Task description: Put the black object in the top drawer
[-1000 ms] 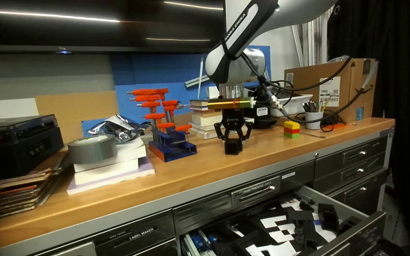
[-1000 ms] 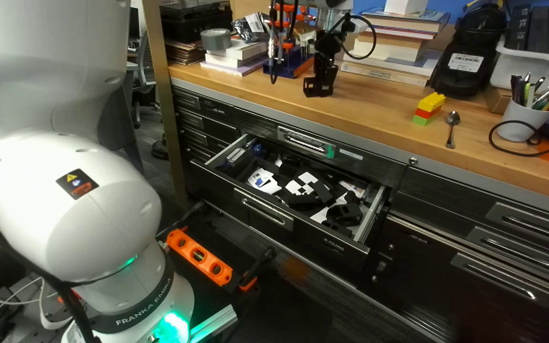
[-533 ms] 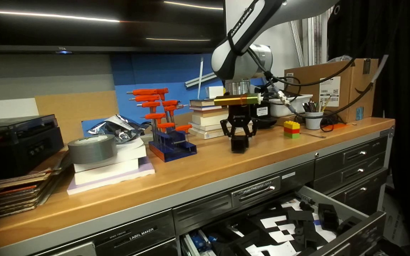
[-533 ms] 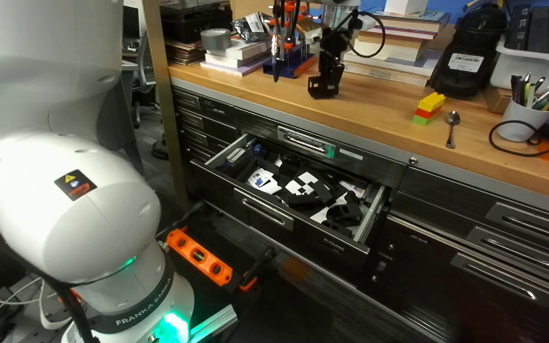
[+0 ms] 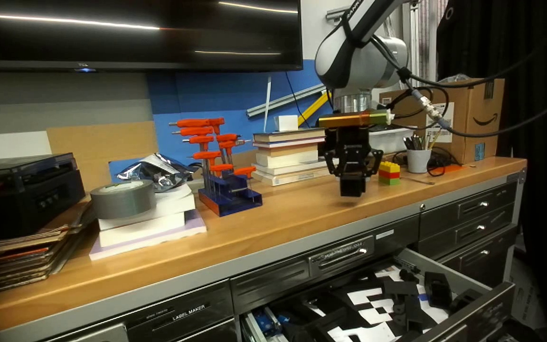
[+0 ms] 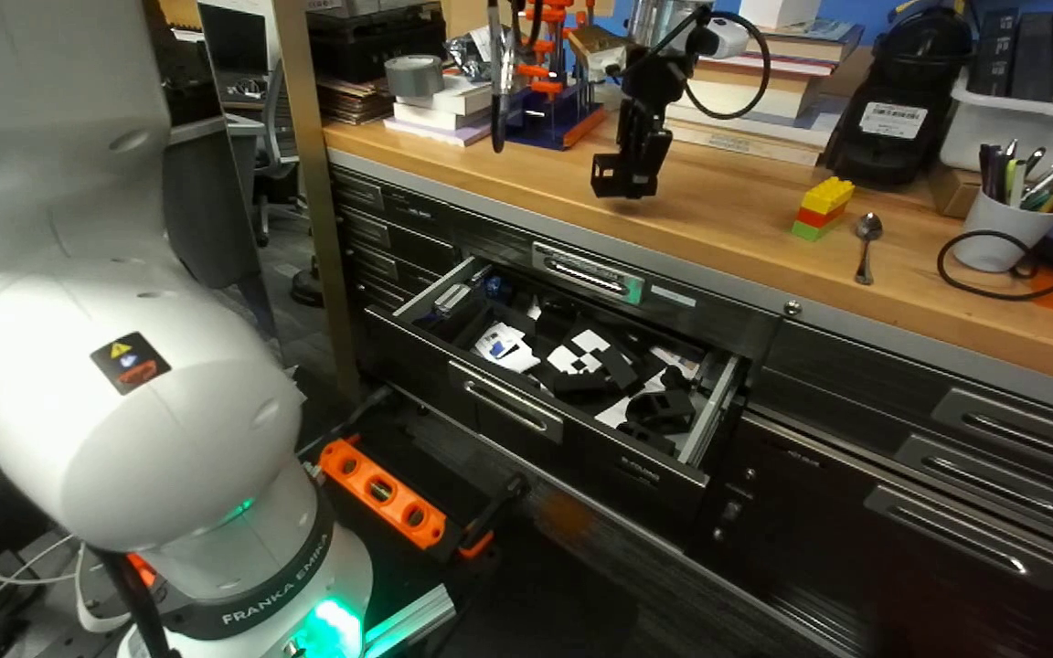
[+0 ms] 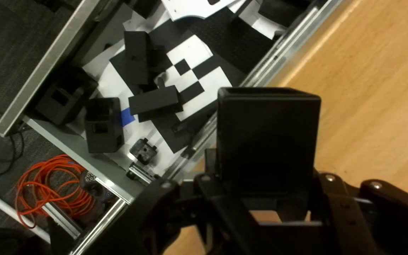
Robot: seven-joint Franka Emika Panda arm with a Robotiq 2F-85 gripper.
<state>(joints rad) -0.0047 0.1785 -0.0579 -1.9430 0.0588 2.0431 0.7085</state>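
while the wrist view adds orange cable (image 7: 77,203), the gripper (image 5: 353,178) clasps the black object (image 7: 267,141)

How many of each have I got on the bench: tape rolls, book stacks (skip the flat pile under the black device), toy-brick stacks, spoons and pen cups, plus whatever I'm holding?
Tape rolls: 1
Book stacks: 2, one of them under the tape
Toy-brick stacks: 1
Spoons: 1
Pen cups: 1
Black object, held: 1
Total: 7
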